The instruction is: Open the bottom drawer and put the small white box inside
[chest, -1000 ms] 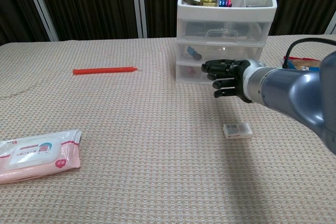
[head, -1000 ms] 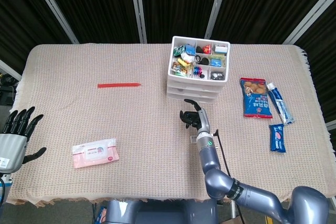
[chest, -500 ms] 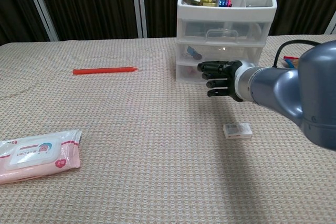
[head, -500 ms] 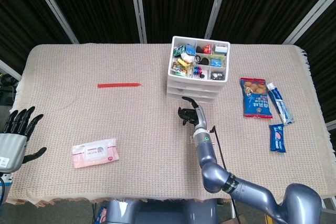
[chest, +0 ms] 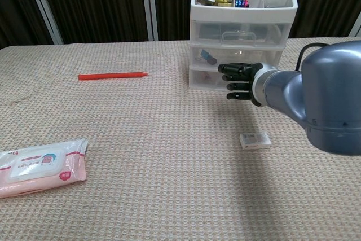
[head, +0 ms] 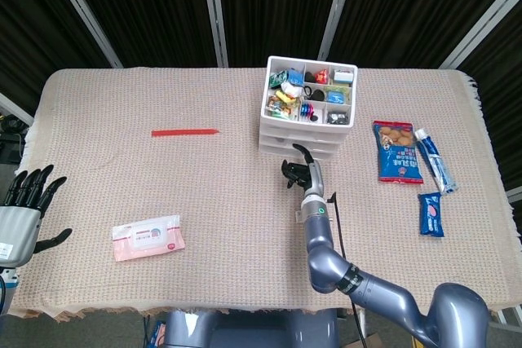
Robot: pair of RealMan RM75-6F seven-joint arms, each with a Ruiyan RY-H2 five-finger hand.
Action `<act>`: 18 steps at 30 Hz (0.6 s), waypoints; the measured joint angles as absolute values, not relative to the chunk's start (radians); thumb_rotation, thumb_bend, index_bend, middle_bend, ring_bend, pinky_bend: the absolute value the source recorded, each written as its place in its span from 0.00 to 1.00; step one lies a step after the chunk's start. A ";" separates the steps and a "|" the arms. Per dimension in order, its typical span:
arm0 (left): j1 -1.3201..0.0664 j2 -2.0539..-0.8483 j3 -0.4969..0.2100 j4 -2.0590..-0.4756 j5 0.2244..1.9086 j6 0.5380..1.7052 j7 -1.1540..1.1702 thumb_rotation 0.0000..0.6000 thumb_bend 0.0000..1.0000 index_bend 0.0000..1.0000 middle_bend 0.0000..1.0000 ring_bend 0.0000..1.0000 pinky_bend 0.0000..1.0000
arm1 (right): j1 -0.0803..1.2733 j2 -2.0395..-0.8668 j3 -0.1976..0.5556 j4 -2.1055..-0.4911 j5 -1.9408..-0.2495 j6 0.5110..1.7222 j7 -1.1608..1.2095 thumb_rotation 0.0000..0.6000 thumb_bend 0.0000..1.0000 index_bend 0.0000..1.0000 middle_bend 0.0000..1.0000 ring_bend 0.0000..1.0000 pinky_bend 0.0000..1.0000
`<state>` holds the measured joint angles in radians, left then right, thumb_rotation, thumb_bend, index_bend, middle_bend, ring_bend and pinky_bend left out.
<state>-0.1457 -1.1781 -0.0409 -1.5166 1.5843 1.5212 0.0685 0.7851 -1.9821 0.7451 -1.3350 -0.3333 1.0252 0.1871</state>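
**Right hand at bottom drawer front, box still on counter**

Small white box [chest: 255,140]: flat rectangular carton, pale with faint grey print on top, lying flat on the beige woven cloth of the counter [chest: 141,196]. In head view it is mostly hidden behind the right forearm; only a sliver shows.

White plastic three-drawer organiser [chest: 242,32]: translucent drawer fronts, open top tray full of small coloured items. Bottom drawer [chest: 206,78] looks closed; its front is partly covered by the hand.

Change vs 0.5 s ago: right hand [chest: 241,81] has shifted slightly right and toward the organiser; the black fingers now sit right at the bottom drawer front. Can't tell from either view whether they actually touch the drawer or its handle. Box has not moved. Left hand [head: 24,201] unchanged.

Hand states:
- Right: fingers curled in, stacked side-on in chest view, nothing visibly in them. Whether it has hooked the drawer I cannot tell.
- Left: released, fingers spread, holding nothing, at the far left counter edge.

Box vs right hand: box lies on the cloth nearer the robot than the hand, slightly to the right in chest view, under the forearm, clearly apart from the fingers.

Also on the counter: red pen-like stick [head: 184,131], pink wet-wipes pack [head: 148,237], snack bag [head: 397,151], tube [head: 432,160], blue packet [head: 431,213].
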 measured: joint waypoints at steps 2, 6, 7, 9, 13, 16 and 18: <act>-0.146 -1.178 -0.041 -1.517 1.584 1.521 0.068 1.00 0.11 0.14 0.00 0.00 0.00 | 0.786 -1.985 0.750 -1.333 -0.334 1.025 0.191 1.00 0.45 0.13 0.83 0.83 0.74; -0.146 -1.178 -0.041 -1.518 1.582 1.519 0.068 1.00 0.11 0.14 0.00 0.00 0.00 | 0.789 -1.990 0.762 -1.330 -0.329 1.010 0.200 1.00 0.46 0.19 0.83 0.83 0.74; -0.146 -1.178 -0.041 -1.519 1.581 1.518 0.068 1.00 0.11 0.14 0.00 0.00 0.00 | 0.791 -1.990 0.766 -1.329 -0.323 1.005 0.201 1.00 0.46 0.19 0.83 0.83 0.74; -0.146 -1.176 -0.041 -1.520 1.578 1.516 0.071 1.00 0.11 0.14 0.00 0.00 0.00 | 0.796 -1.991 0.775 -1.322 -0.304 0.991 0.200 1.00 0.46 0.22 0.83 0.83 0.74; -0.146 -1.175 -0.042 -1.522 1.576 1.515 0.071 1.00 0.11 0.14 0.00 0.00 0.00 | 0.814 -1.995 0.792 -1.292 -0.262 0.969 0.191 1.00 0.46 0.26 0.83 0.83 0.74; -0.146 -1.173 -0.041 -1.523 1.576 1.514 0.070 1.00 0.11 0.14 0.00 0.00 0.00 | 0.822 -1.997 0.800 -1.276 -0.244 0.961 0.188 1.00 0.46 0.30 0.83 0.83 0.74; -0.147 -1.172 -0.040 -1.524 1.577 1.513 0.068 1.00 0.11 0.14 0.00 0.00 0.00 | 0.831 -1.999 0.810 -1.262 -0.219 0.950 0.182 1.00 0.46 0.32 0.83 0.82 0.74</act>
